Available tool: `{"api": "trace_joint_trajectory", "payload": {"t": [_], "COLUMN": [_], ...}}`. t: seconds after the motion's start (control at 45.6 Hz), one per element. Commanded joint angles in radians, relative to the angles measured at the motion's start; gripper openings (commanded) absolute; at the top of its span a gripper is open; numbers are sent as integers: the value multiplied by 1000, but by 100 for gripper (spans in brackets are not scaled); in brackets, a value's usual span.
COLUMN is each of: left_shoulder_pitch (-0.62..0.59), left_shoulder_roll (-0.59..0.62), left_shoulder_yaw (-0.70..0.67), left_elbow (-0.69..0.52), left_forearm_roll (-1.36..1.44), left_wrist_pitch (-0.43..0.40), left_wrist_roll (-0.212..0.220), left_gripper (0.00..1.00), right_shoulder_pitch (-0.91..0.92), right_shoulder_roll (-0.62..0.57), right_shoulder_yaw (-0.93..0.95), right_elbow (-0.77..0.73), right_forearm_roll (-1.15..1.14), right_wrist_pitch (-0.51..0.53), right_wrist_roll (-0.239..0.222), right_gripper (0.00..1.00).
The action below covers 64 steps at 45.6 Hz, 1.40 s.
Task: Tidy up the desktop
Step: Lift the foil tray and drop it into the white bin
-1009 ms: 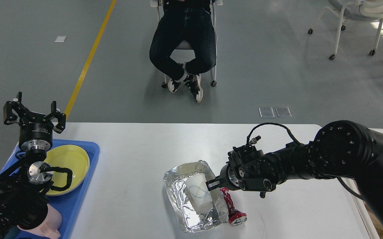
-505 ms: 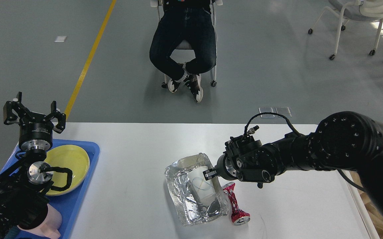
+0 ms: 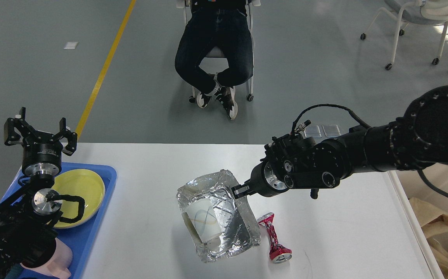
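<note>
The desktop (image 3: 150, 170), a broad white slab with rounded corners and a dull, smooth face, fills the lower half of the view and carries everything else. Over the last second the right arm has risen and swung toward the far edge, and the foil tray (image 3: 218, 215) has come with it: its right rim is lifted and the whole container is tilted and shifted left of where it lay, standing clear of the crushed red can (image 3: 273, 242) that it was touching. The right gripper (image 3: 239, 190) is pinched narrow on that right foil rim, near its far corner. This reads as the start of carrying the rubbish off the table; the can stays behind for a later pass.

At the left edge sits a blue tray (image 3: 105, 193), part on the desktop, holding a yellow plate (image 3: 82, 190); a pink cup (image 3: 59, 257) is at its near end. The left gripper (image 3: 39, 133) has not moved; it hangs above the blue tray with fingers spread wide and nothing between them.

Inside the foil tray lies a white paper cup (image 3: 204, 219) on its side, loose, so a steeper tilt could spill it out. The thin foil is likely to buckle at the pinch.
</note>
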Motion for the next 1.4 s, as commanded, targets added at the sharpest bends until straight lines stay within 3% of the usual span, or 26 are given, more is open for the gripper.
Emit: {"api": "trace_joint_trajectory", "payload": {"t": [0.0,0.241,0.483,0.636,0.9,1.383], "left_shoulder_pitch": [0,0,0,0,0,0], "left_shoulder_roll": [0,0,0,0,0,0], "left_shoulder_yaw": [0,0,0,0,0,0], "left_elbow": [0,0,0,0,0,0], "left_forearm_roll": [0,0,0,0,0,0], "left_wrist_pitch": [0,0,0,0,0,0], "left_wrist_roll": [-1,0,-1,-1,0,0], "left_gripper": [97,97,97,97,97,97], "right_shoulder_pitch": [71,160,260,240,28,-430], "right_shoulder_roll": [-101,-359,-489,-529,-604,-704], "right_shoulder_yaw": [45,256,276,269,266,226], "right_elbow": [39,30,15,-21,-375,-821], "right_forearm_roll": [1,1,1,1,21,297], "right_wrist_pitch": [76,326,435,445,444,413], "right_wrist_roll": [17,15,15,4,6,1], "right_gripper": [0,0,0,0,0,0]}}
